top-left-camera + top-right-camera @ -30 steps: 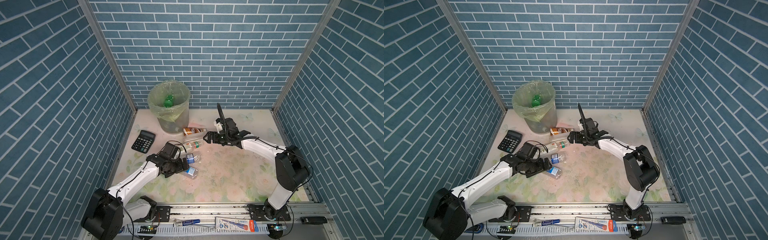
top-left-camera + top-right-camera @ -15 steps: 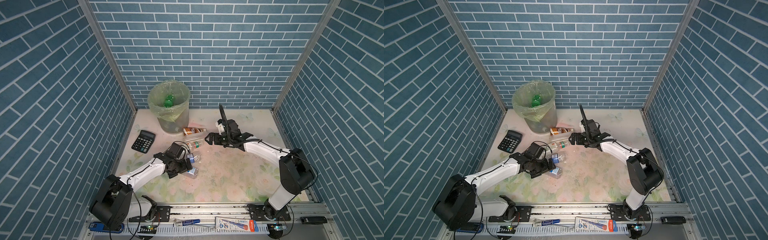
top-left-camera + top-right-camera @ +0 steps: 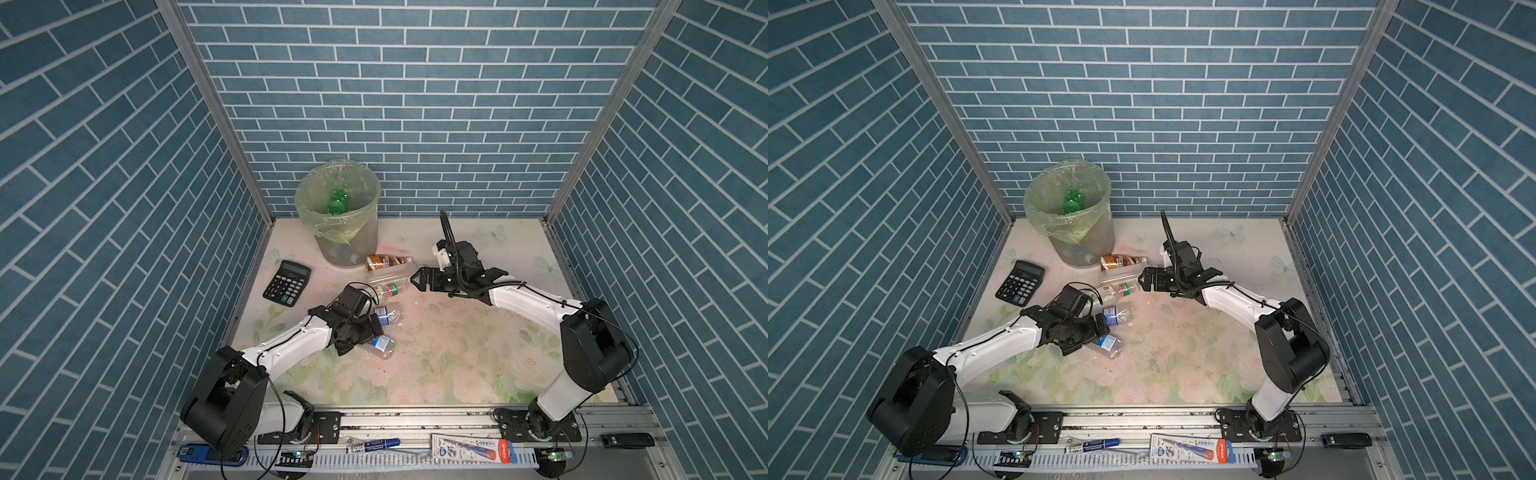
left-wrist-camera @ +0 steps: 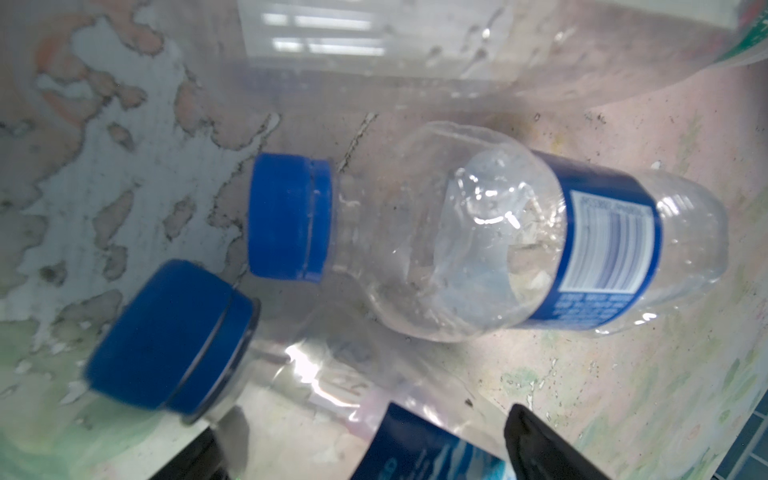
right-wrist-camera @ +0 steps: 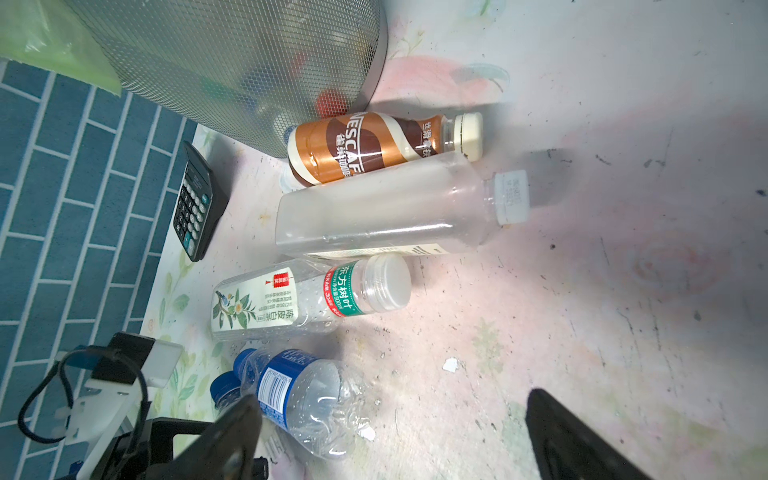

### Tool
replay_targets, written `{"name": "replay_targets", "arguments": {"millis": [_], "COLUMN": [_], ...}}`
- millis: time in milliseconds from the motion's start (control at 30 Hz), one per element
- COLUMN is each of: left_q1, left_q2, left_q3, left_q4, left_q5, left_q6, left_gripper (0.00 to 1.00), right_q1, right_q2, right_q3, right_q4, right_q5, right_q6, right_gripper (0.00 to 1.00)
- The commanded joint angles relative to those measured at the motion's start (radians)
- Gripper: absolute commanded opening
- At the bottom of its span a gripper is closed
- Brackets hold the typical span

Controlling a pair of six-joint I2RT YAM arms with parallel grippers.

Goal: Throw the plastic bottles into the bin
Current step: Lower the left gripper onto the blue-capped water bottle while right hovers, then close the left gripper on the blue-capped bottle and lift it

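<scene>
The bottles are empty thin plastic, so I judge them very light, easily crushed and apt to roll or skid on the desk (image 3: 457, 353). The dented walls give under pressure and the clear skin looks slick. The best hold is across the labelled middle of the body, where it is widest and least likely to squirt out. The neck and the cap are poorer places to grip.

The left end effector (image 3: 360, 336) is spread wide and grips nothing. In the left wrist view its fingers (image 4: 540, 440) stand on either side of the nearer blue-capped bottle (image 4: 266, 386), which lies on its side between them. I cannot tell whether they touch it. The second blue-capped bottle (image 4: 478, 232) lies just beyond it, crumpled, also on its side.

The right end effector (image 3: 417, 280) is also fully open and empty, raised above the desk. Just ahead of its fingertips lie the frosted bottle (image 5: 386, 208) and the tea bottle (image 5: 291, 299), caps toward it. The brown-wrapped bottle (image 5: 357, 145) is beyond them, against the foot of the bin (image 3: 365, 245).

The bin stands well apart from the left end effector and nearer the right one. A green bottle (image 3: 337, 204) is already inside it.
</scene>
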Motion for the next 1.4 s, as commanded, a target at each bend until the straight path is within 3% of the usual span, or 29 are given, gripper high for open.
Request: {"name": "replay_targets", "arguments": {"millis": [0,433,800,1367], "left_q1": [-0.004,-0.003,0.0,0.124], "left_q2": [-0.004,-0.023,-0.024,-0.074], "left_q3": [-0.024,-0.054,-0.06,-0.084], "left_q4": [-0.026,-0.018,-0.021,-0.065], "left_q5": [-0.046,-0.063,-0.075,-0.075], "left_q6": [-0.005,-0.012,-0.003,0.065], "left_gripper": [0.96,0.89,0.76,0.65], "right_q1": [-0.006,-0.014,-0.021,-0.035], "right_q2": [-0.032,-0.035,-0.04,-0.042], "right_q3": [-0.03,-0.037,-0.049,-0.065], "right_q4": [0.019,0.023,0.027,0.049], "right_q5": [0.012,0.009,0.007,-0.007], "right_q6": [-0.025,-0.022,-0.022,-0.002], "right_gripper": [0.99,0.99,0.99,0.99]}}
